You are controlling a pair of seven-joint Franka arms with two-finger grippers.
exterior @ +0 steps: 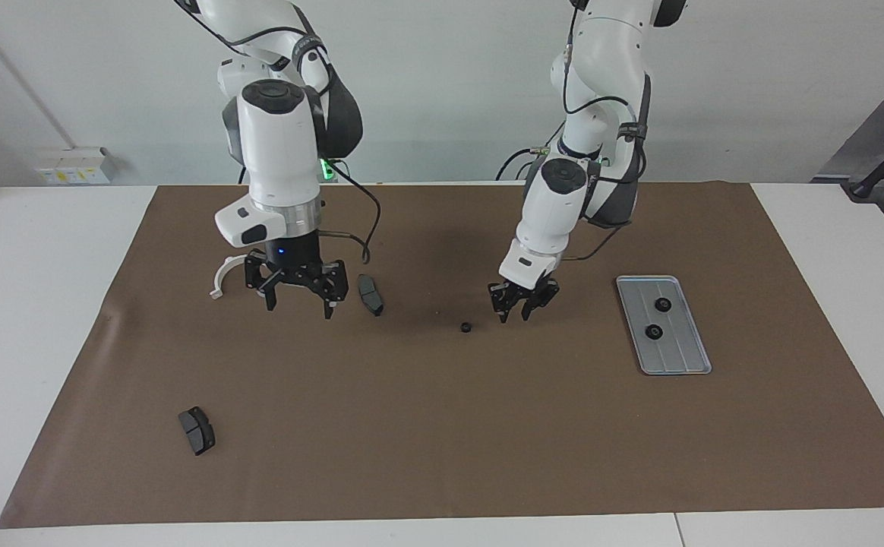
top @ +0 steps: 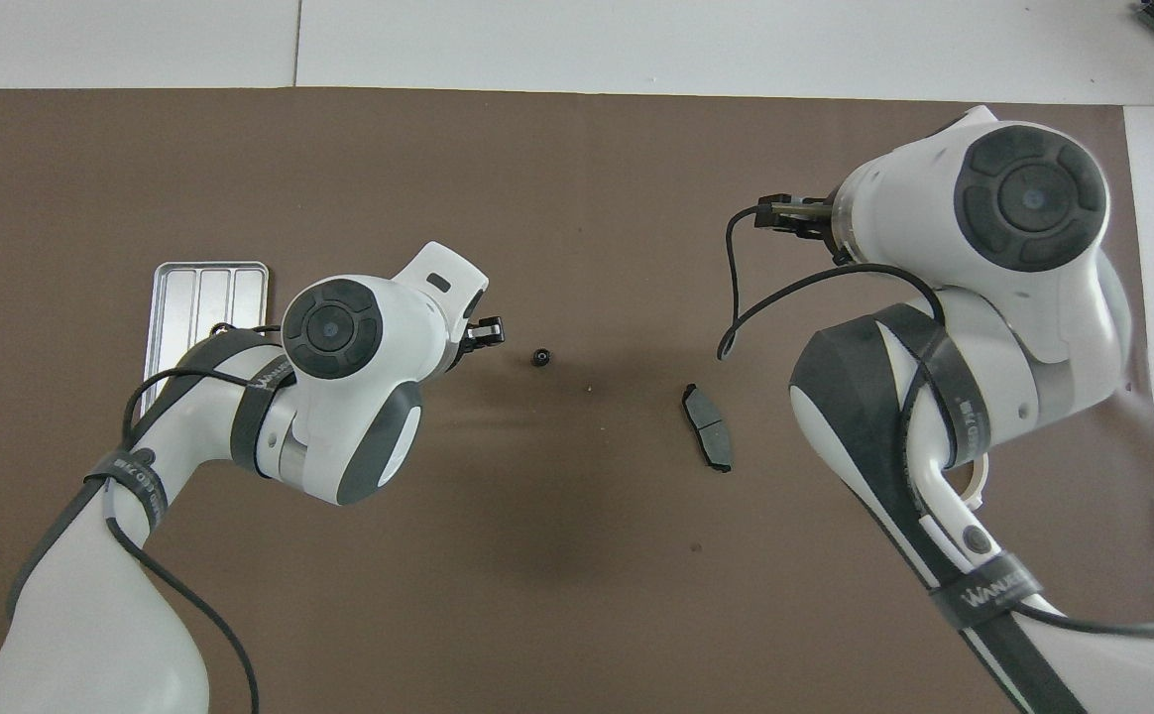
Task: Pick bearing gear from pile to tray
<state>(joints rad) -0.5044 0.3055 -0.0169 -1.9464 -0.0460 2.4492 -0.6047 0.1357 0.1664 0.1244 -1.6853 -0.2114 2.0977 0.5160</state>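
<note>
left gripper (exterior: 516, 311) hovering over mat just beside black ring (exterior: 466, 327), jaws narrow, holding nothing | right gripper (exterior: 298, 292) moving, spread wide, empty | tray (exterior: 685, 357) carrying two rings, toward left arm's end

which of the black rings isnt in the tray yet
The black ring lying alone on the brown mat, beside the left gripper. The other two rings sit in the tray.
</note>
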